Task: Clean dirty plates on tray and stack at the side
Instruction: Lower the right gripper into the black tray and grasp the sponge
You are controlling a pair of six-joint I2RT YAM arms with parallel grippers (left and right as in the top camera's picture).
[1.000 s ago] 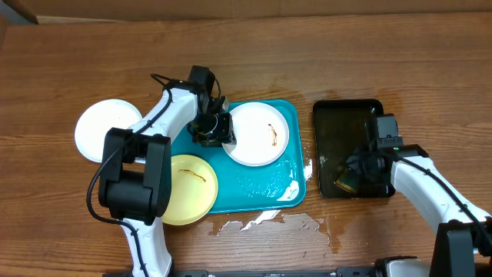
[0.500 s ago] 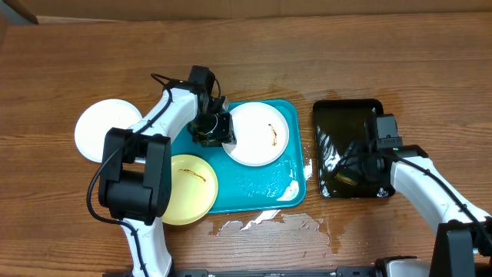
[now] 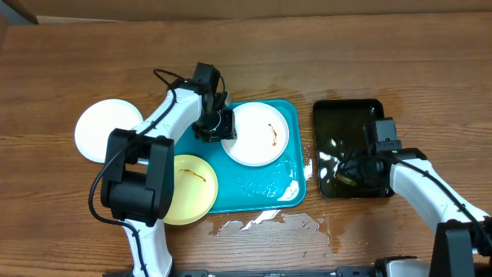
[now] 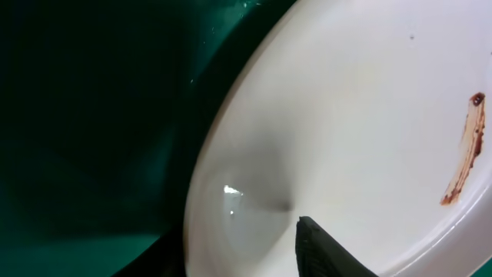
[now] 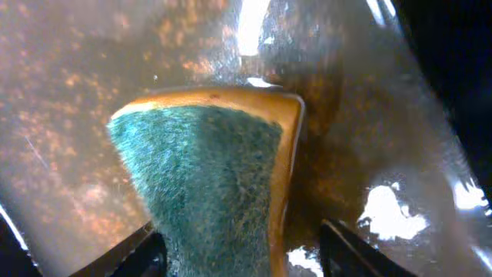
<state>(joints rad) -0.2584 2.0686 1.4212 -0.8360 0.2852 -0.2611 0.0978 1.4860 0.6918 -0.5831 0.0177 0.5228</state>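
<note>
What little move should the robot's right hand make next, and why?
Probably close the right gripper on the sponge. It lies in the wet black tray between the open fingers, with a gap at one finger, so it isn't gripped yet. The white plate on the blue tray shows a brown smear, and the left gripper is at its rim.

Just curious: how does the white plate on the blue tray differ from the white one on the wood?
The tray plate carries a dark smear; the wood plate looks clean. The tray plate sits inside the blue tray; the wood plate lies outside it. Both are round and white.
</note>
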